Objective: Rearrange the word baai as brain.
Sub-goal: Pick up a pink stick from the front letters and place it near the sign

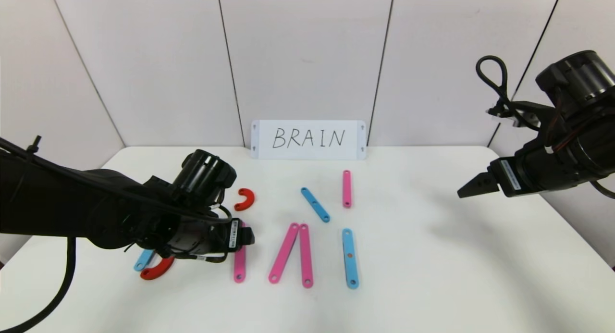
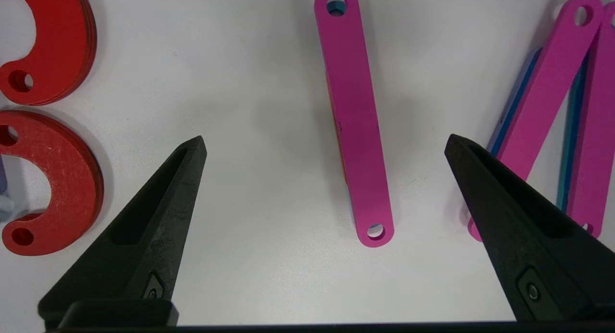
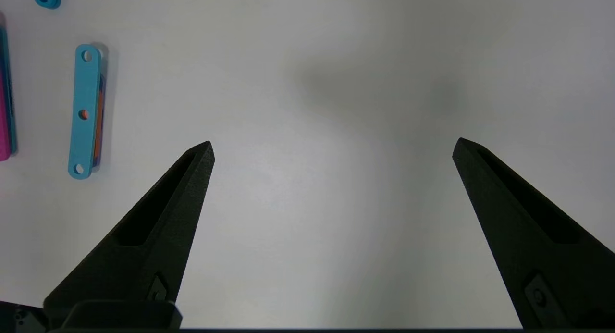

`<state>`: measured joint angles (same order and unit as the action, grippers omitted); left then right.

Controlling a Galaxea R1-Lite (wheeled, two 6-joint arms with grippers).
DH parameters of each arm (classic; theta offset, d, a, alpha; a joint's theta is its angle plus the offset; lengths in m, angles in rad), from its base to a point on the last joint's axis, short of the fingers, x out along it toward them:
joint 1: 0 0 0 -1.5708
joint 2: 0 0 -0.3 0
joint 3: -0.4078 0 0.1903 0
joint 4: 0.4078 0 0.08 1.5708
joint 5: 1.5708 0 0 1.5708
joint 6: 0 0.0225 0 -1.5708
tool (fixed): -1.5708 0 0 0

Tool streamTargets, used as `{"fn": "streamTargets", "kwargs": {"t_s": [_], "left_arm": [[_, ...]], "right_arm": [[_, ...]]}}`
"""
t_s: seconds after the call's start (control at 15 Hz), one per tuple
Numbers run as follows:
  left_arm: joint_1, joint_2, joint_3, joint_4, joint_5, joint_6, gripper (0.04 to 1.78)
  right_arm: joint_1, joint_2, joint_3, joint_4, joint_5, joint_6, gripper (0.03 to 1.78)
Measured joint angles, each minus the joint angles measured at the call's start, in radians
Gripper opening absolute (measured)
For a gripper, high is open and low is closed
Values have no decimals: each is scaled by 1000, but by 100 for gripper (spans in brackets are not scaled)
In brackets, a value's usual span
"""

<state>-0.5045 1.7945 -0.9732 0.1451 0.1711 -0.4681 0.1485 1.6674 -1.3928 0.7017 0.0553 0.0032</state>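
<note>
Letters barely sorted so far, left arm hanging over the B.

Nearest, the left gripper sits spread wide and empty above a pink strip, red curves beside it, so the word baai looks basically untouched: R and N not built yet. Farther right, the right gripper hangs splayed over bare table, loads of room. The BRAIN card stands at the far edge.

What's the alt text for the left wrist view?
The open left claw hovers over a white table, its two black fingers either side of a single pink strip lying flat. Two red C-shaped curves lie off to one side, and two more pink strips meeting in a V to the other.
</note>
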Motion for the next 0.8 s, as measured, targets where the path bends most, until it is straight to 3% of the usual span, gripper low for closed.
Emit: {"fn": "streamTargets", "kwargs": {"t_s": [0.8], "left_arm": [[-3,81,-24,-42,4,-1,174]], "right_arm": [[0,-5,2,1,-1,0,174]]}}
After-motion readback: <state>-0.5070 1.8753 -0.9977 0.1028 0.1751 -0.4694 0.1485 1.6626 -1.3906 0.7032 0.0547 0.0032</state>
